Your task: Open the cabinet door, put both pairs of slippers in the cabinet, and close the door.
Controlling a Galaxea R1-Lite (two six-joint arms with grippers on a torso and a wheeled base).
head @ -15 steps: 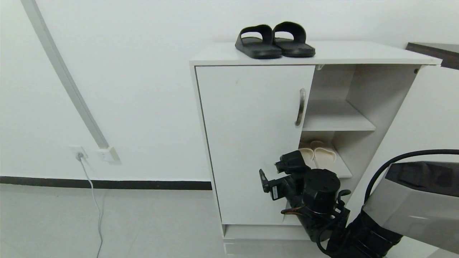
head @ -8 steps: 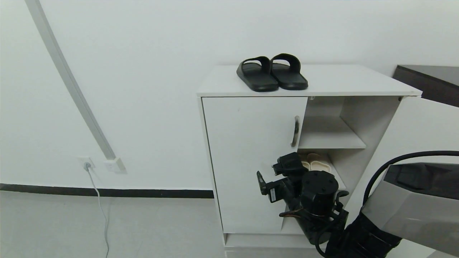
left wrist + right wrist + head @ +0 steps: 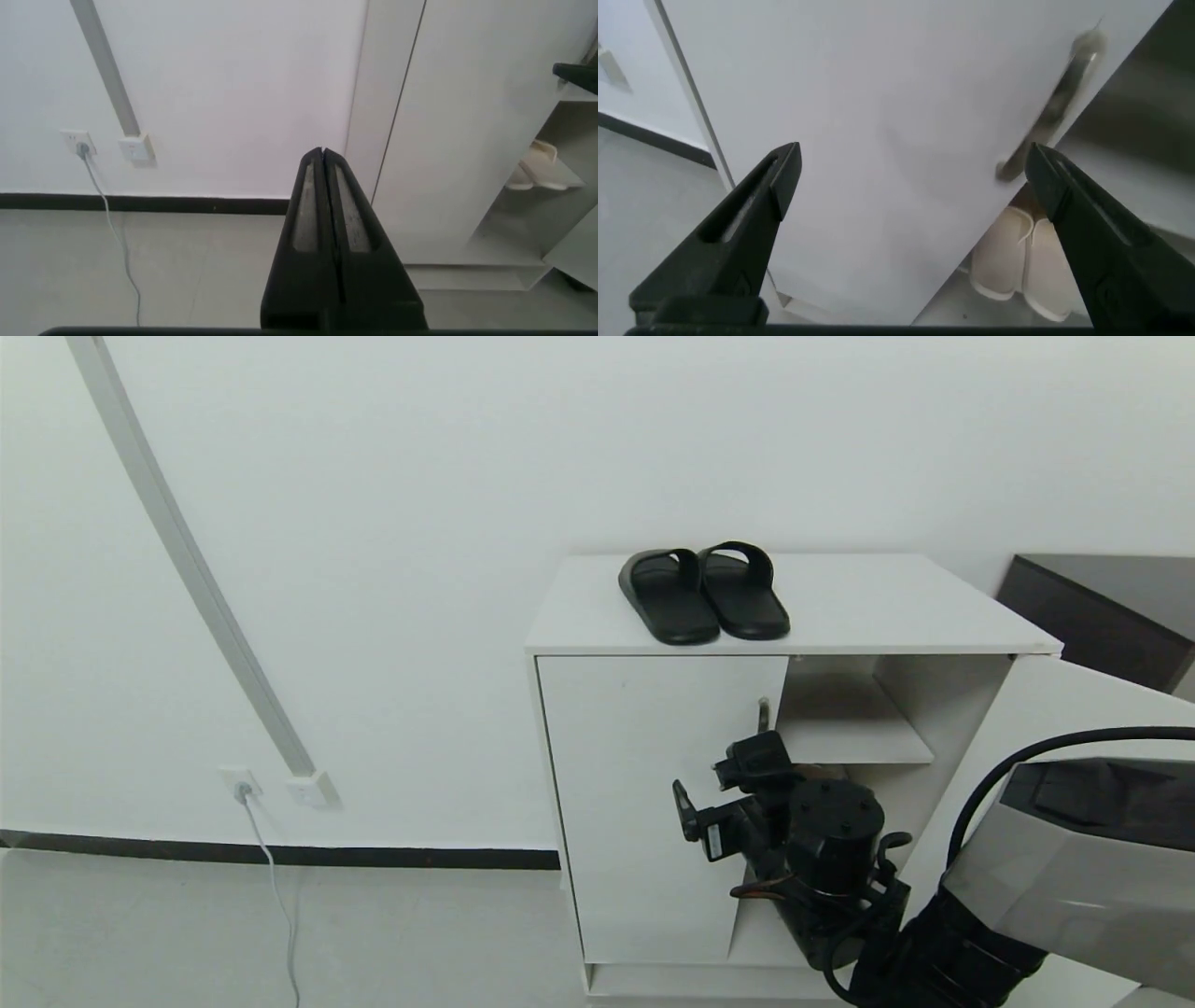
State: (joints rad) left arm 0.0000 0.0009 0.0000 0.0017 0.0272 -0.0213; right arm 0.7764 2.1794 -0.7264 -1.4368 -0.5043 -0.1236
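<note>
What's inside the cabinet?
A pair of cream slippers sits low down, and the upper shelf looks bare. The shut door hides the other half.

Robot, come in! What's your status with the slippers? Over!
Left tool shut, right tool open by the door handle. Black slippers on cabinet top; cream slippers inside. Right door open, left door shut.

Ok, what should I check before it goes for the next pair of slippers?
1. Right door open: ok.
2. Cream slippers inside the cabinet: ok.
3. Black slippers inside: not ok, they sit on its top.
4. Right jaws open, holding nothing: ok.
5. Left jaws shut, holding nothing: ok.
</note>
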